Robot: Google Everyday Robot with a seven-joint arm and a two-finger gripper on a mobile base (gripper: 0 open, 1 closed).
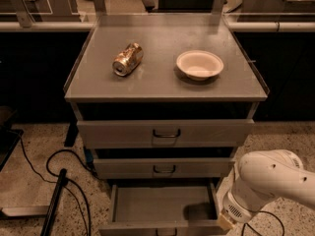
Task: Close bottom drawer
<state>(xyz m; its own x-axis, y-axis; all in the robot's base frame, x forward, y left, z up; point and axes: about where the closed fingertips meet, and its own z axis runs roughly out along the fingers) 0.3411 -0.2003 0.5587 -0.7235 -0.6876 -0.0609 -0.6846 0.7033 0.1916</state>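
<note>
Bottom drawer [162,206] stood pulled well out at the foot of the grey cabinet [167,85]; white arm [270,178] hung at its right; gripper [226,221] sat by the drawer's right front corner, its grip impossible to tell; bowl [199,64] and can [127,59] lay on top, apart.

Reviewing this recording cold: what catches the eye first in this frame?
The bottom drawer stands pulled out and looks empty, below two other drawer fronts. The white arm fills the lower right, its gripper low by the drawer's right front corner. On the cabinet top lie a dented can on its side and a white bowl.
</note>
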